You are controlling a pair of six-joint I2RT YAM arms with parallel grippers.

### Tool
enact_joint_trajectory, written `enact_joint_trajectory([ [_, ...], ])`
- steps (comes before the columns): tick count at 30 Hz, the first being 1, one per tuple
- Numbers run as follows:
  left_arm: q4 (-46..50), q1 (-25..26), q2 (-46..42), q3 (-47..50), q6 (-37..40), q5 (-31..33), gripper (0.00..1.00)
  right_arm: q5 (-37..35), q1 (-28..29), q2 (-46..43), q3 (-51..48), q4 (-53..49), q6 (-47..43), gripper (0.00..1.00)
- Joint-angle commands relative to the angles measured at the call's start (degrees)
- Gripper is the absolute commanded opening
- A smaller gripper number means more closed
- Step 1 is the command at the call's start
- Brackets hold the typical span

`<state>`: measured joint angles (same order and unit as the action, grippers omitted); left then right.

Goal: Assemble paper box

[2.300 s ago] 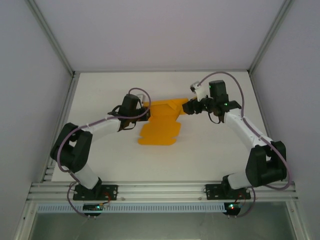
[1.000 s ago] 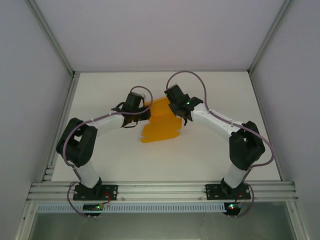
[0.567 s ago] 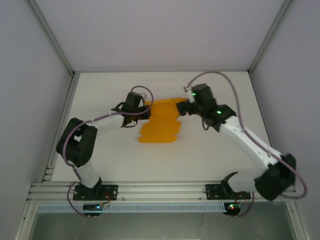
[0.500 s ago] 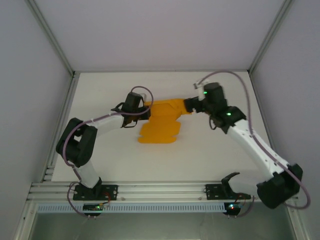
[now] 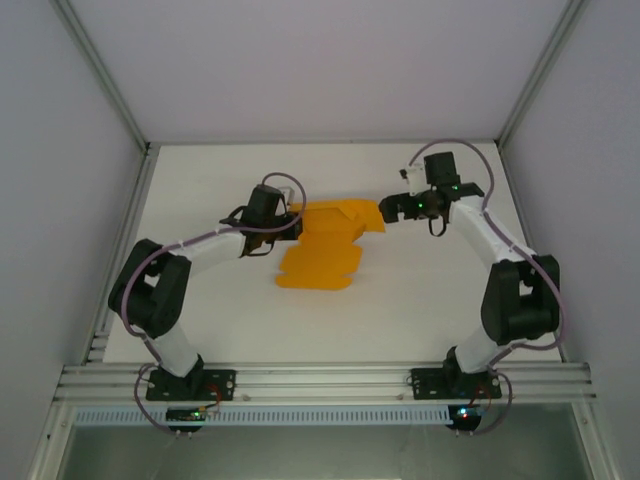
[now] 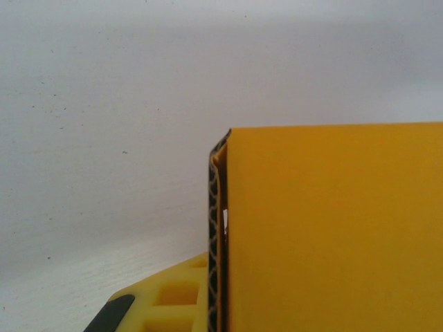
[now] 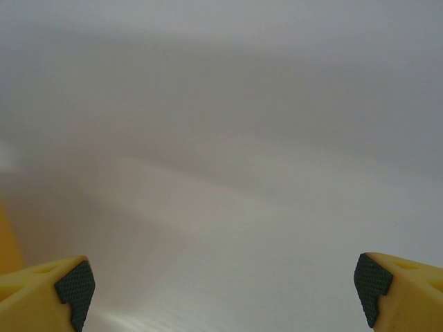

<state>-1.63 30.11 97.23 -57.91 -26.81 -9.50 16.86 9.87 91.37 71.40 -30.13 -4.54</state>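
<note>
- The paper box (image 5: 322, 258) lies as a partly folded orange sheet on the white desk (image 5: 420, 300), just left of the frame's centre in the top view.
- Its upper left edge is clamped by the closed left claw (image 5: 289, 222). In the left wrist view, the lower right of the frame is taken up by the gripped card.
- The right claw (image 5: 386, 211) is held wide open just beside the sheet's upper right flap, and nothing is gripped between its fingertips (image 7: 73, 287).

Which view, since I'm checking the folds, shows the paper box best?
Top external: the whole paper box is in frame, flaps included. Left wrist gives a close-up of one panel clamped by the left gripper; right wrist catches an orange sliver at its left edge.
</note>
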Motion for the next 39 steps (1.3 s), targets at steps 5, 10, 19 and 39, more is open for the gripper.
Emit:
enact_joint_trajectory([
  [5,-0.3,-0.2,-0.3,-1.5,0.1,0.2,0.0,13.8,6.4,-1.8,2.0,-7.2,-9.1,0.9],
  [10,0.6,-0.1,0.1,-1.9,-0.2,1.2,0.0,17.3,9.6,-1.7,1.8,-8.5,-9.8,0.77],
  [19,1.4,-0.2,0.3,-2.3,-0.5,1.7,0.0,14.3,15.0,-0.5,1.2,-2.6,-7.0,0.67],
  [39,1.1,2.4,1.5,-4.4,1.2,-0.9,0.0,-20.7,22.4,6.6,-5.6,23.5,5.0,0.36],
])
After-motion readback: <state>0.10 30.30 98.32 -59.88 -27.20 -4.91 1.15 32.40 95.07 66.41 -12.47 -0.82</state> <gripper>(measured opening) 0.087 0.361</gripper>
